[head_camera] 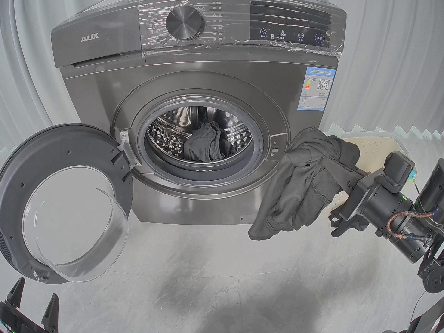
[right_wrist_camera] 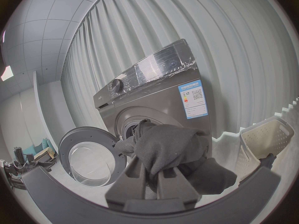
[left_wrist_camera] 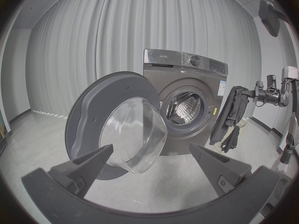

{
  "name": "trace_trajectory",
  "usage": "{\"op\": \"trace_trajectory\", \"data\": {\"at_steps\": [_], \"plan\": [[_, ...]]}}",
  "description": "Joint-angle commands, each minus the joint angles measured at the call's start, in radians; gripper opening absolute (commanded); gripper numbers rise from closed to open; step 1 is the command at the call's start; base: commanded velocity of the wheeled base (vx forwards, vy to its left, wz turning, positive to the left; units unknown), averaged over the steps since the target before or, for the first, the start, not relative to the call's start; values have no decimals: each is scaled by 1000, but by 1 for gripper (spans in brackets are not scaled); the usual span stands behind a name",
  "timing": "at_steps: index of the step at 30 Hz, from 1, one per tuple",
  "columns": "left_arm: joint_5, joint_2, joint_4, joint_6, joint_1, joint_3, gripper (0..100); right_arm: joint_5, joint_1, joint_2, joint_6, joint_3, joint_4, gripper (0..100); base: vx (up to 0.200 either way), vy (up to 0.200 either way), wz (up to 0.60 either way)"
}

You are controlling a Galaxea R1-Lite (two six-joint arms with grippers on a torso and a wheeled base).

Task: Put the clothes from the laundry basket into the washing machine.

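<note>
The dark grey garment (head_camera: 300,181) hangs from your right pincer (head_camera: 344,174), which is clamped on it between the laundry basket (head_camera: 377,151) and the open drum (head_camera: 201,137) of the washing machine (head_camera: 199,77), so you're mid-carry: next, swing it left and deep into the drum, then release.

A grey front-loading washing machine (head_camera: 199,70) fills the upper middle of the head view, its round door (head_camera: 60,200) swung wide open at lower left and one dark garment (head_camera: 206,142) crumpled in the steel drum. At centre right a second dark grey garment (head_camera: 300,186) hangs in loose folds in the air, pinched at its top by the right gripper (right_wrist_camera: 151,171). Behind it, a cream perforated laundry basket (head_camera: 370,149) stands on the floor beside the machine
</note>
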Motion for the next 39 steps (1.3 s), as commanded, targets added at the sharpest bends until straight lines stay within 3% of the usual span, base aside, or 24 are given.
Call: {"op": "trace_trajectory", "data": {"at_steps": [1, 10, 13, 18, 28, 31, 33, 35, 38, 39], "plan": [[0, -16, 0, 0, -2, 15, 100, 1, 2, 2, -2, 4, 0, 0, 0, 0, 0], [3, -18, -3, 18, 0, 18, 100, -8, 36, -7, -3, 9, 15, 0, 0, 0, 0], [2, -18, -1, 49, 3, 18, 100, -8, 58, 26, -5, 8, 0, 0, 0, 0, 0], [0, -18, -1, 43, 3, 18, 100, -8, 101, 77, -2, -17, -2, 0, 0, 0, 0], [3, -18, -1, 51, 4, 18, 100, -10, 105, 180, 3, -83, -7, 0, 0, 0, 0], [-23, -18, -32, 37, 4, 15, 100, -14, 124, 229, 3, -104, -49, 0, 0, 0, 0], [-30, -18, -98, 12, 4, -59, 100, -37, 139, 263, 3, -123, -66, 0, 0, 0, 0], [-55, 5, -110, 11, 7, -119, 100, -53, 145, 278, 3, -140, -71, 0, 0, 0, 0], [-204, 117, -106, 5, 1, -139, 100, -56, 159, 307, 6, -195, -72, 0, 0, 0, 0], [-231, 143, -109, 0, 3, -137, 100, -56, 163, 315, 6, -206, -72, 0, 0, 0, 0]]}}
